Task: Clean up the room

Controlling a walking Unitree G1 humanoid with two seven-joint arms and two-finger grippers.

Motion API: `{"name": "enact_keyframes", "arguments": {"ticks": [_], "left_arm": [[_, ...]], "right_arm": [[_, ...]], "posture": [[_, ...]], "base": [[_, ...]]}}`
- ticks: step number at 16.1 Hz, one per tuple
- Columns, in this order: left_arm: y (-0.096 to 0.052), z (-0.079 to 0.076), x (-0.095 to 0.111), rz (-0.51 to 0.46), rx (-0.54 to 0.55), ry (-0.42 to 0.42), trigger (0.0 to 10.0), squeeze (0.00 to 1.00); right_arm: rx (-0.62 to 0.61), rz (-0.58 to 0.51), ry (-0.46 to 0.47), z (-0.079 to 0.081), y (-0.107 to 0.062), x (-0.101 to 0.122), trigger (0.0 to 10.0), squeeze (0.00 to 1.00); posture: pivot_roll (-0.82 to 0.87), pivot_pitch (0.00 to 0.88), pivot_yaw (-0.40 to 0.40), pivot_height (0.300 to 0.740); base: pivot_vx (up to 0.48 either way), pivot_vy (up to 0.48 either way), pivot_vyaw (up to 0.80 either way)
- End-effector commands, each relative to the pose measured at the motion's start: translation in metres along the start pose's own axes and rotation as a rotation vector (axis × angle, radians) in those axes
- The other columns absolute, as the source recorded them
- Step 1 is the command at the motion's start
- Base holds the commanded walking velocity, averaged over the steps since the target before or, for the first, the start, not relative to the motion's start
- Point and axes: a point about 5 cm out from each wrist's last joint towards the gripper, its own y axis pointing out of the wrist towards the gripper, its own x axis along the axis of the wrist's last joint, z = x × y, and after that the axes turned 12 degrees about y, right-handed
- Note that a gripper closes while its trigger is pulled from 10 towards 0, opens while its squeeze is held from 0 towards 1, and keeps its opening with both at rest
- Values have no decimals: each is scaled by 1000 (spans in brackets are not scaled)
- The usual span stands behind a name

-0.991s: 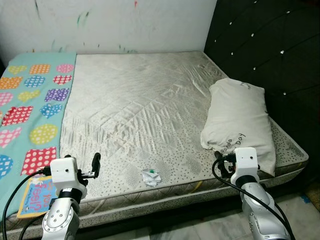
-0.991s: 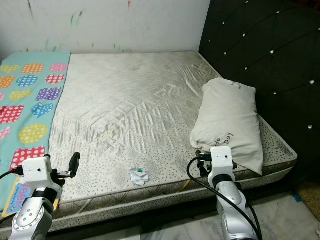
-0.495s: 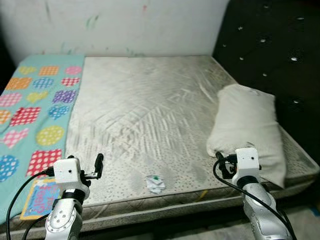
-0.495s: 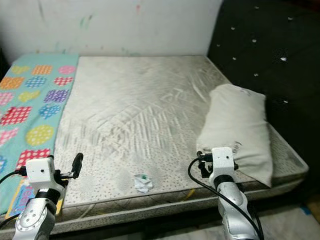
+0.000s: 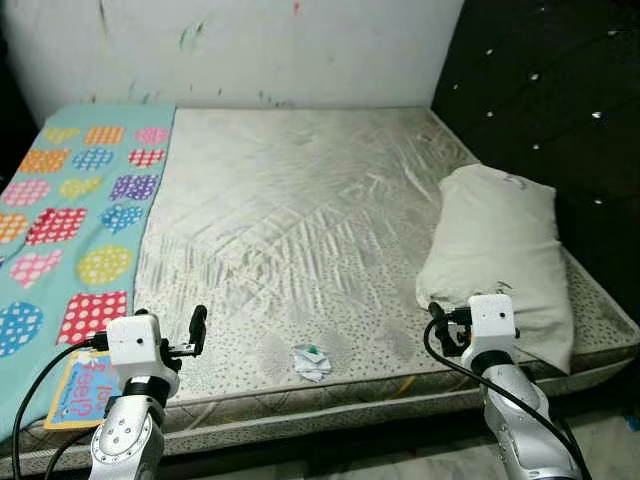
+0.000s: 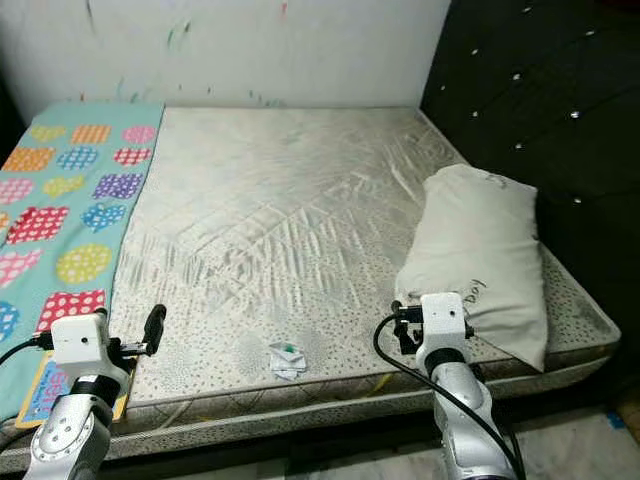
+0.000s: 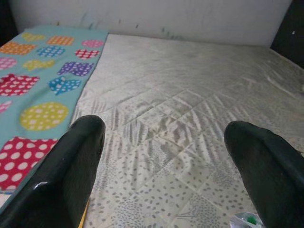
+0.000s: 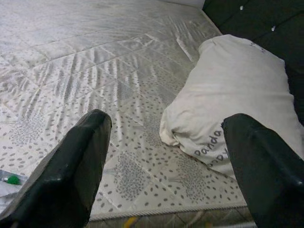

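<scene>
The robot stood at the foot-side edge of a bare mattress, both arms raised in front of it well above mattress height, a posture that looked like readiness rather than work. The left hand had its two black fingers spread wide apart with nothing between them, pointed across the quilted surface toward the far wall, to the right of a teal patterned blanket that covered the mattress's left strip. The right hand was likewise open and empty, aimed at a white pillow that lay along the right side against the dark tufted headboard. The one item that read as litter was a small crumpled white wrapper with a green spot, which sat on the mattress close to the near edge, between the two arms and somewhat nearer the left one. It was touched by neither hand. Because it lay so near the robot, a short forward reach would probably suffice, and the open fingers suited that. A printed card or booklet rested on the blanket's near corner, just beside the left arm.
</scene>
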Motion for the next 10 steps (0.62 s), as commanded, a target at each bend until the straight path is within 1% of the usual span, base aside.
{"name": "enact_keyframes", "arguments": {"ticks": [1, 10], "left_arm": [[2, -2, 3, -13, -13, 13, 10000, 0], [3, -5, 6, -28, -24, 9, 10000, 0]], "right_arm": [[-3, -8, 1, -1, 2, 3, 10000, 0], [-4, -8, 2, -1, 2, 2, 10000, 0]], "posture": [[-39, 0, -59, 740], [-41, 0, -56, 740]], "base": [[240, 0, 0], [276, 0, 0]]}}
